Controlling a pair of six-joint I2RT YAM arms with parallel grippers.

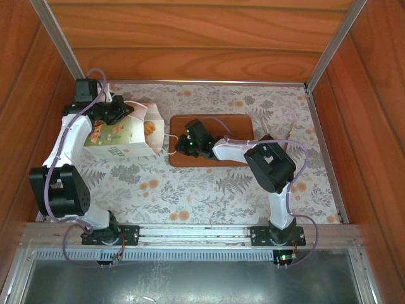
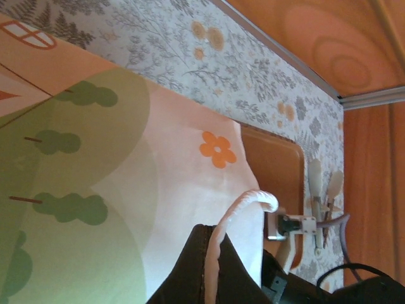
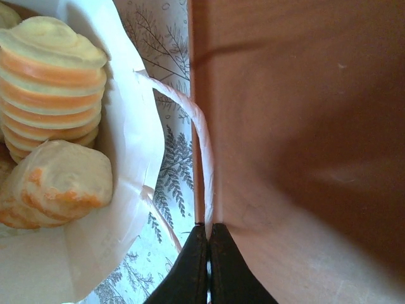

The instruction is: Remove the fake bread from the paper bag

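Note:
The white paper bag [image 1: 120, 136] lies on its side at the left, its mouth facing right. Fake bread shows in the mouth [image 1: 149, 126]. In the right wrist view a ridged loaf [image 3: 50, 76] and a pale bun [image 3: 60, 183] rest inside the bag. My left gripper [image 1: 117, 113] is shut on one white cord handle [image 2: 250, 206] above the bag's green printed face [image 2: 76, 209]. My right gripper [image 3: 209, 227] is shut on the other cord handle [image 3: 204, 145], just right of the mouth at the board's left edge [image 1: 183, 144].
A flat brown board [image 1: 234, 126] lies in the middle of the floral tablecloth, under my right gripper. Pale wooden utensils [image 2: 324, 187] lie beyond its right end. Wooden walls [image 1: 190, 38] close in the back and both sides.

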